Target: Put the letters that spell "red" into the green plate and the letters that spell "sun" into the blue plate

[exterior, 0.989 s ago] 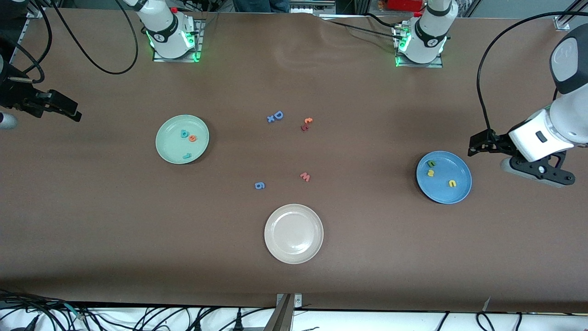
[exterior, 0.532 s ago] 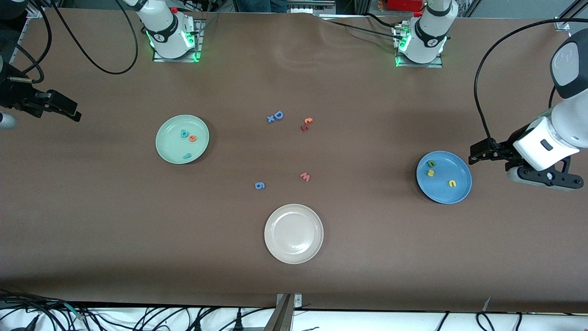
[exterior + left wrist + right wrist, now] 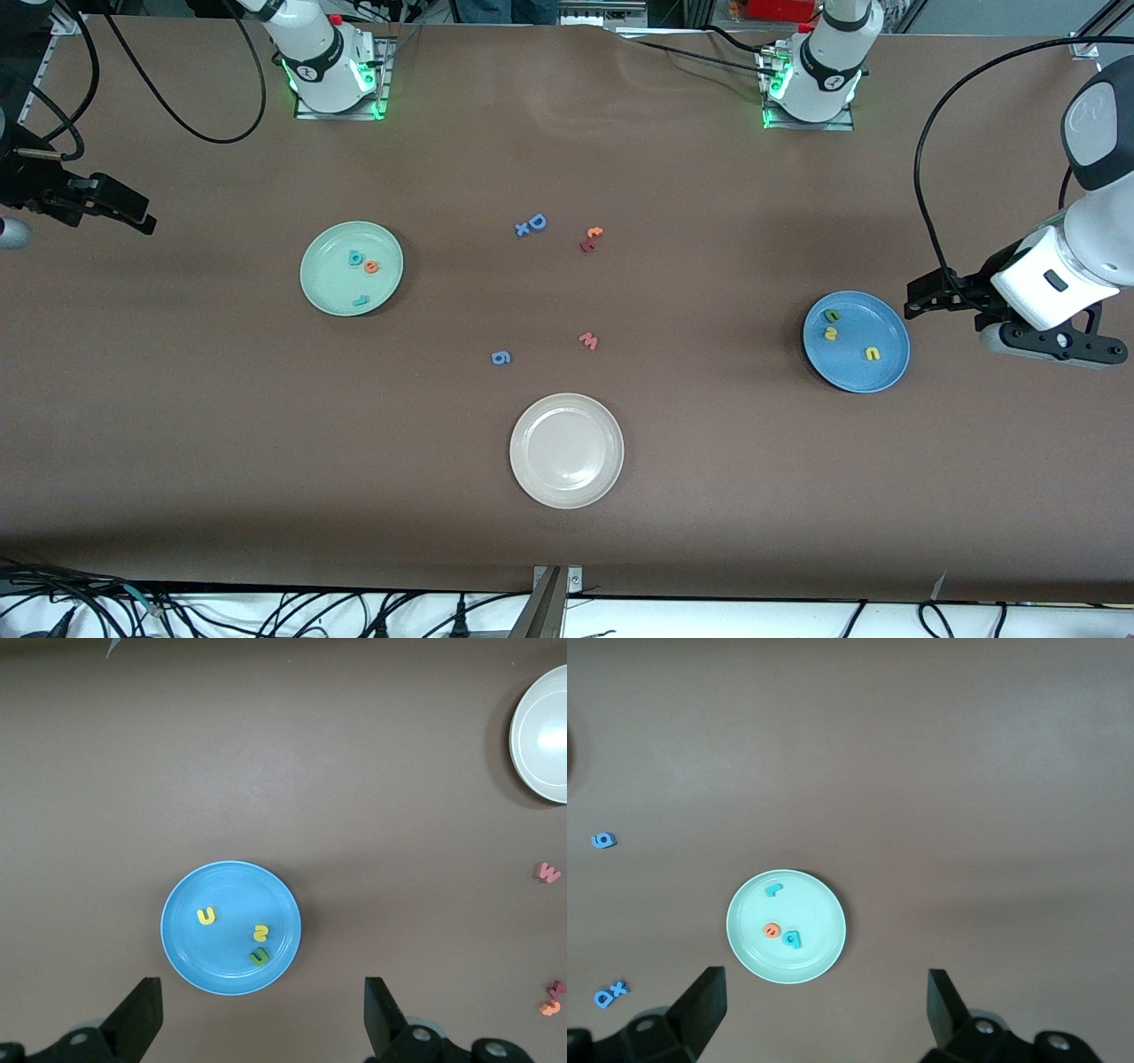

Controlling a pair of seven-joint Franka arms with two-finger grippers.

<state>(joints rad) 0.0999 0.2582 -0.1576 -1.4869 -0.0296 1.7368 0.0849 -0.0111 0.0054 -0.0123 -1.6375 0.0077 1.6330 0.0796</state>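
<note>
The green plate (image 3: 330, 285) (image 3: 815, 908) holds the letters that spell "red": a teal d (image 3: 356, 258) (image 3: 792, 939), an orange e (image 3: 371, 265) (image 3: 771, 929) and a teal r (image 3: 361, 300) (image 3: 774, 890). The blue plate (image 3: 855, 370) (image 3: 197, 958) holds the letters that spell "sun": a green n (image 3: 833, 315) (image 3: 259, 956), a yellow s (image 3: 831, 333) (image 3: 261, 932) and a yellow u (image 3: 873, 354) (image 3: 206, 916). My left gripper (image 3: 926, 294) (image 3: 260, 997) hangs open and empty beside the blue plate. My right gripper (image 3: 120, 208) (image 3: 824, 985) hangs open and empty at the right arm's end of the table.
A beige-white plate (image 3: 566, 483) lies nearer the front camera at mid-table. Loose letters lie between the plates: a blue D with an x (image 3: 532, 224), a red-orange pair (image 3: 591, 239), a pink w (image 3: 588, 340) and a blue g (image 3: 500, 357).
The left arm shifted slightly toward the front camera, then settled. The right arm and all letters stayed put.
</note>
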